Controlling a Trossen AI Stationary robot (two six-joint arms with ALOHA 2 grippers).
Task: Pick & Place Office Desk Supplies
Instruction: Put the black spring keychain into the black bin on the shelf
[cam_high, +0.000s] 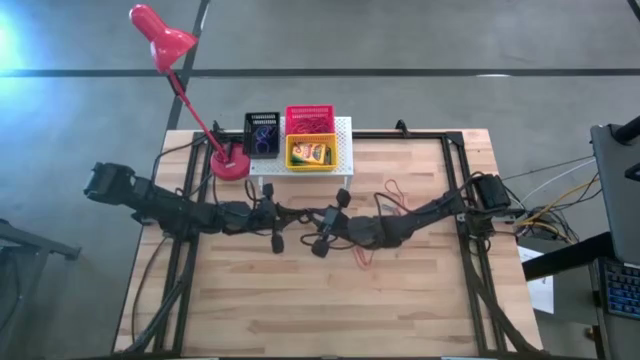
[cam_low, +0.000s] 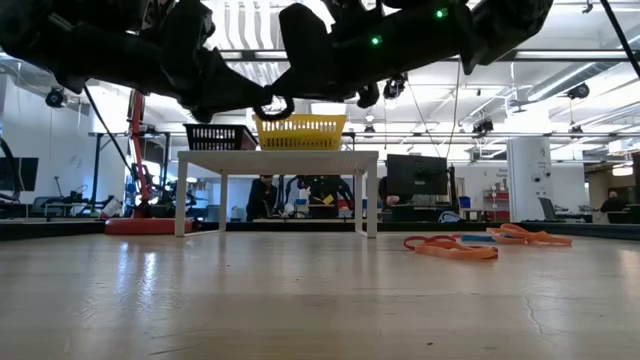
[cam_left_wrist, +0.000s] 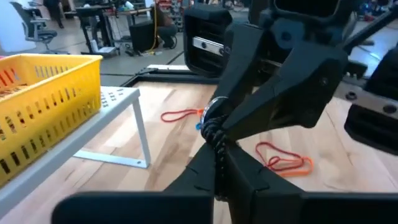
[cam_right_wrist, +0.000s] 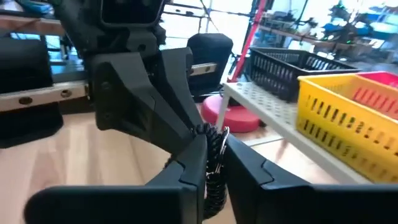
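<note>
Meeting just in front of the white stand (cam_high: 345, 140), your two arms have their tips nose to nose in the air over the table, which reads as a handover. The left gripper (cam_left_wrist: 219, 146) is pinched shut on a small black ring (cam_left_wrist: 214, 127), a coiled loop that stands up from its tips. The right gripper (cam_right_wrist: 216, 146) sits at the same ring from the opposite side. You cannot tell from these views whether that one is clamped or slack.

Holding the ring clear of the wood lets you swap it to the arm better placed for the drop. The black basket (cam_high: 248, 133), on the stand's lamp-side end, looks the likely home for it.

The yellow basket (cam_high: 290, 152) on the stand holds a crayon box (cam_high: 312, 153), with the red basket (cam_high: 310, 108) behind it. Loose rubber bands (cam_high: 393, 190) lie on the table near the stand's other end, not yet sorted.
</note>
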